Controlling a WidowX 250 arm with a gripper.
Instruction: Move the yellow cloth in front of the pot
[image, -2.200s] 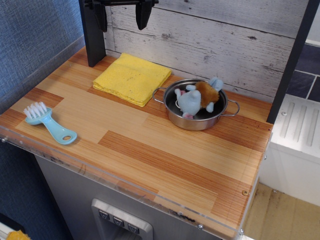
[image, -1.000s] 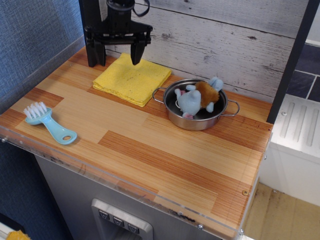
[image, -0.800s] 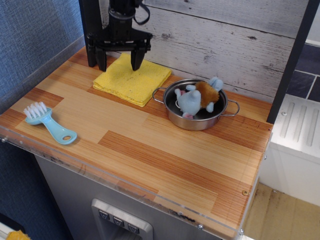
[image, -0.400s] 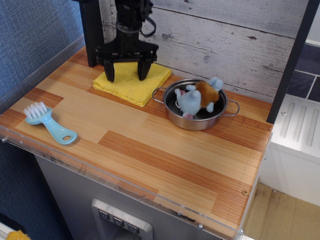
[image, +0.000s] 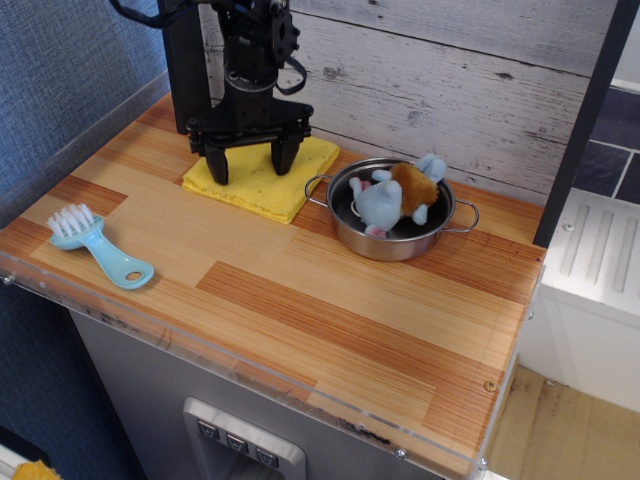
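While the gripper (image: 250, 168) hangs low over the cloth (image: 261, 176), its two black fingers (image: 283, 157) are spread wide apart with nothing pinched between them, tips pointing down at the fabric. Can't really tell if the tips are actually touching the cloth or just sitting a hair above it. The cloth lies flat on the counter (image: 330, 310) up at about 11 o'clock, close to the plank wall (image: 450, 90), and its right corner sits just beside the pot's left loop handle. The pot (image: 391, 215) is at roughly 1 o'clock on the counter, upright, with a small plush toy (image: 392, 196) stuffed inside it, pale blue with a brown patch, poking up over the rim. So the cloth is off at the pot's 9 to 10 o'clock side, and the wood at the pot's 6 o'clock is bare. Over at 9 o'clock near the left edge there's a light blue brush (image: 97, 245), bristles toward the far left, handle angled toward 4 o'clock, well apart from everything else. A black post (image: 186, 65) stands right behind the arm.
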